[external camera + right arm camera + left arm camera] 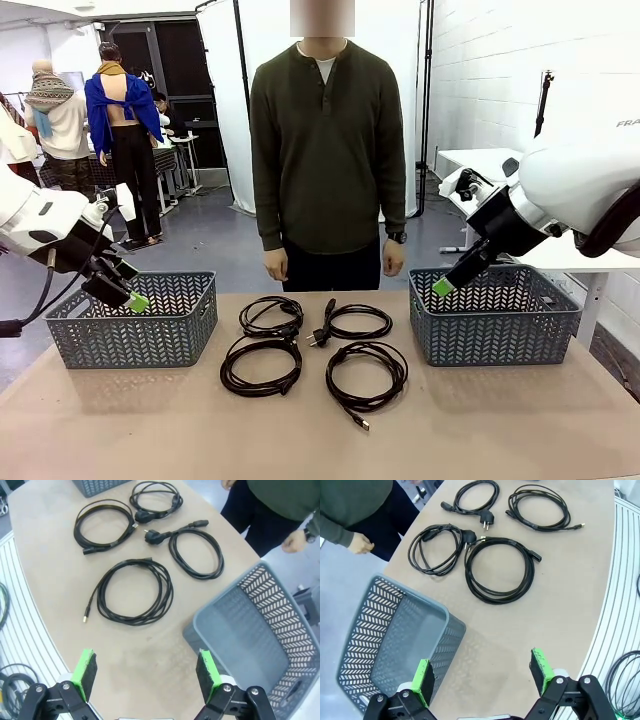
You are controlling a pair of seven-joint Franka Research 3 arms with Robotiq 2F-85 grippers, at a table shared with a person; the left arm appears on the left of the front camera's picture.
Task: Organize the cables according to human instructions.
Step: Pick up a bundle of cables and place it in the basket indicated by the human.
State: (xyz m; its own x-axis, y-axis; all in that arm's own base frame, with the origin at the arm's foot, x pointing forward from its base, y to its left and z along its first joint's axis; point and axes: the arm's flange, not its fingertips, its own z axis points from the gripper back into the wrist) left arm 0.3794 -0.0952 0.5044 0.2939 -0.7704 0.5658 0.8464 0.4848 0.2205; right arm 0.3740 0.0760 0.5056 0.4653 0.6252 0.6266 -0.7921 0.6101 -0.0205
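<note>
Spanning the lower frame, the surface (500, 430) lies before a person (328, 140) standing at upper centre. A left basket (135, 335) and a right basket (495, 330) flank four coiled cables (320, 338) lying mid-frame. The left fingers (424, 680) and right fingers (85, 672) are spread and empty.

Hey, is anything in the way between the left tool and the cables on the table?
Nothing visible. The left tool, open, hangs by the left basket, and only bare tabletop lies between it and the nearest cable.
</note>
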